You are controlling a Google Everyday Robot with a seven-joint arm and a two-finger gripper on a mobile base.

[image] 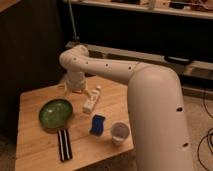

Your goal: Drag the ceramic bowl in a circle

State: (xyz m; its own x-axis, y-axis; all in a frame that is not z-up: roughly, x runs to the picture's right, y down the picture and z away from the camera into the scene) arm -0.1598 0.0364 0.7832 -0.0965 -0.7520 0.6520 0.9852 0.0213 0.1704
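Observation:
The ceramic bowl (55, 112) is wide, shallow and green-glazed, and sits on the left part of the wooden table (35, 155). My white arm reaches from the lower right across the table to the back left. The gripper (68, 89) hangs under the wrist, well above the table's far side, behind the bowl and a little to its right. It stands apart from the bowl's rim and holds nothing that I can see.
A white bottle (91, 100) lies right of the bowl. A blue object (98, 124) and a small whitish cup (120, 132) sit near the front right edge. A black striped bar (64, 144) lies in front of the bowl. Dark shelving stands behind the table.

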